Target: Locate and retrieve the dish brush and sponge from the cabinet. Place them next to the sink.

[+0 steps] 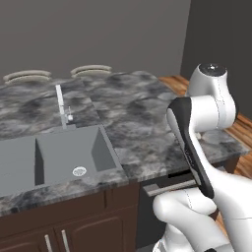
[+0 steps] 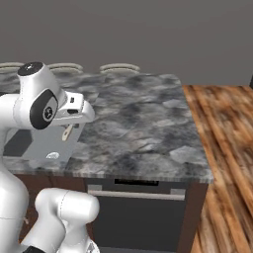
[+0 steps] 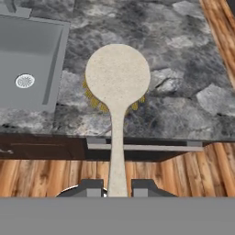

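At the bottom of the hand view, the gripper is clamped tight on the thin handle of the brush. The brush's round pale head sits in the middle of that picture, with small yellow bristles poking out under its lower rim. It hangs above the grey stone counter, not touching it.

The sink is in the upper left of the hand view, just beside the brush head. Its round drain shows near its lower left. The counter's front edge runs across the middle of the picture, below the brush head. Under that edge are dark cabinet fronts and a wood floor.

In the left base view, the sink is at the lower left with a thin faucet behind it. A wide bare stretch of counter lies to its right, with lots of room.

In the right base view, the brush handle shows at the middle left, under the white arm, over the sink's right edge. Bare counter spreads to the right, up to its edge by the wood floor.
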Motion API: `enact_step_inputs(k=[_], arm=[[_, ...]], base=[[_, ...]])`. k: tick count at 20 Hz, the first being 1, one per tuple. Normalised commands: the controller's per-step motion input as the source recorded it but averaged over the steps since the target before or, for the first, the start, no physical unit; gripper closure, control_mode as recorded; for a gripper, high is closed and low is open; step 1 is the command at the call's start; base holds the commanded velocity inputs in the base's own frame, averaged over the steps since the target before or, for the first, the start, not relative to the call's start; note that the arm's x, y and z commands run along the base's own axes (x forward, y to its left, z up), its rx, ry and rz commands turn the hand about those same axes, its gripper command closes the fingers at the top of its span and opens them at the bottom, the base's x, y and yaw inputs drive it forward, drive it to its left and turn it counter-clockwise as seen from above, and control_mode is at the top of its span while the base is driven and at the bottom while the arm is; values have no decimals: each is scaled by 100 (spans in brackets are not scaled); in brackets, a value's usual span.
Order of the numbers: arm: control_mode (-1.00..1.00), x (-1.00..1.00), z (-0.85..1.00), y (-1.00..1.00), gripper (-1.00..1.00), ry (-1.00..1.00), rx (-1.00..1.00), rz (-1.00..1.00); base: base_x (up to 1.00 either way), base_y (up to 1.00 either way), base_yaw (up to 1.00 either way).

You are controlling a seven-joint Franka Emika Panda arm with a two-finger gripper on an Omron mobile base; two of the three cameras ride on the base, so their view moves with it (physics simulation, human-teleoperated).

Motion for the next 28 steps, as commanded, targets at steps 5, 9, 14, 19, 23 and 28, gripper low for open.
enact_step_inputs(k=[5, 9, 14, 19, 23, 28], arm=[[100, 0, 0, 0, 100, 0, 0, 0], [100, 0, 0, 0, 100, 0, 0, 0], [-100, 12, -1, 15, 100, -1, 0, -2], [-100, 83, -16, 61, 100, 1, 2, 0], [-100, 100, -20, 34, 100, 11, 10, 8], [-100, 96, -53, 37, 100, 22, 1, 6]], base=[[23, 8, 0], [10, 5, 0], [3, 8, -1], [0, 0, 0], [0, 0, 0], [0, 0, 0]])
